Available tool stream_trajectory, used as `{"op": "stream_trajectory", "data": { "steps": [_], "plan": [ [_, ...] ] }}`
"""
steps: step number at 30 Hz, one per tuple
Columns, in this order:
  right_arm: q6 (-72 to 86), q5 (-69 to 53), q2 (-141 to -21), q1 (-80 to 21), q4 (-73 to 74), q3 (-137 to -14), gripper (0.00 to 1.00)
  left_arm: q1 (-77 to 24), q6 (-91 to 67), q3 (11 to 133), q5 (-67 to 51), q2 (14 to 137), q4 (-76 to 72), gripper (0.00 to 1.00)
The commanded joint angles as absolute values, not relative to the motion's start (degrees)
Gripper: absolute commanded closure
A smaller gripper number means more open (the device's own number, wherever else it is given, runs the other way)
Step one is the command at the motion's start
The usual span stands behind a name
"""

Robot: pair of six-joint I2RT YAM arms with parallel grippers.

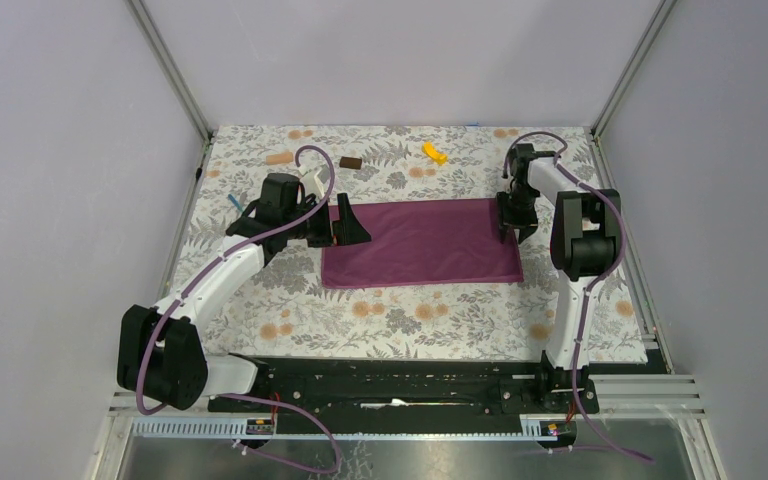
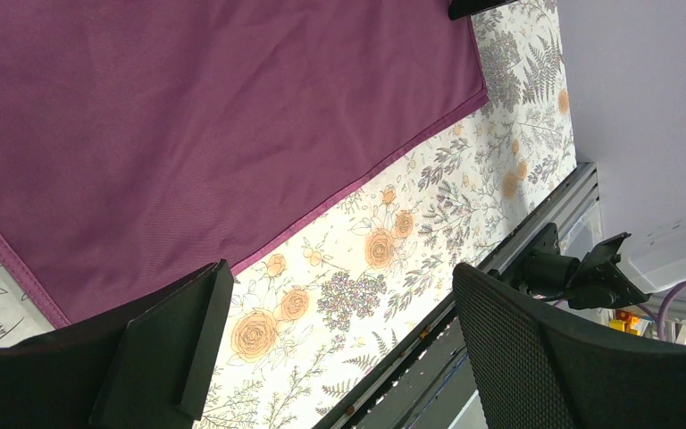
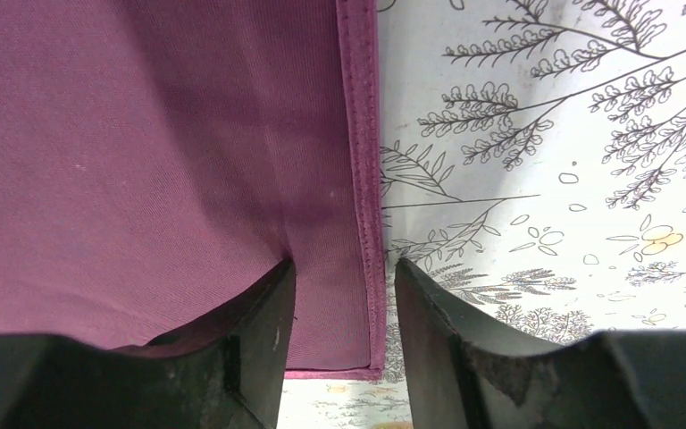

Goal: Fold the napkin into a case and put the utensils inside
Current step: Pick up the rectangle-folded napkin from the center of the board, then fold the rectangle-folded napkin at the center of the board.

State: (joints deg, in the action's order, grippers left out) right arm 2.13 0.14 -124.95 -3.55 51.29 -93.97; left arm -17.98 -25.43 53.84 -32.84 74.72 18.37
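— Bases (image 1: 400, 385) line the table's (image 1: 410, 320) near edge; napkin (image 1: 422, 243) lies flat mid-table, bare room all round.
— Left gripper (image 2: 339, 271)?
— Spread wide, empty, over napkin's left edge.
— Right gripper (image 3: 344, 268)?
— Half-closed, straddling the right hem, not clamped.

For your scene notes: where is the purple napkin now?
Top view: the napkin lies flat mid-table on the floral cloth, between the left fingers and the right fingers.

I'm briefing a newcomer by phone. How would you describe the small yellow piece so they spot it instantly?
Find the plum napkin on the floral table covering. Beyond its far edge, near the back wall, sit small pieces; the yellow piece is the rightmost, bright against the brown block to its left.
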Motion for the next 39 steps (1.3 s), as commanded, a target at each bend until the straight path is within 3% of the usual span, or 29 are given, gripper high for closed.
{"op": "stream_trajectory", "data": {
  "steps": [1, 9, 13, 15, 28, 39],
  "plan": [
    [3.3, 4.0, -128.9, -5.2, 46.3, -88.1, 0.51, -18.0, -24.3, 53.8, -33.8, 72.8, 16.3, 0.01],
    [3.4, 3.8, -129.3, -5.8, 45.7, -88.2, 0.70, -18.0, -24.3, 53.4, -33.5, 72.2, 16.6, 0.01],
    [2.2, 5.1, -129.0, -5.8, 45.9, -88.6, 0.94, -18.0, -24.0, 53.2, -33.1, 71.9, 17.0, 0.01],
    [1.8, 6.5, -128.1, -5.7, 45.7, -88.5, 1.00, -18.0, -24.1, 53.3, -32.9, 71.9, 17.1, 0.01],
    [-3.5, 21.5, -117.4, 1.7, 41.2, -83.3, 1.00, -18.0, -24.6, 51.4, -33.4, 72.2, 15.9, 0.01],
    [-7.5, 22.1, -111.7, 2.6, 37.8, -82.5, 1.00, -17.9, -24.5, 50.2, -33.8, 72.3, 14.7, 0.01]
  ]
}}
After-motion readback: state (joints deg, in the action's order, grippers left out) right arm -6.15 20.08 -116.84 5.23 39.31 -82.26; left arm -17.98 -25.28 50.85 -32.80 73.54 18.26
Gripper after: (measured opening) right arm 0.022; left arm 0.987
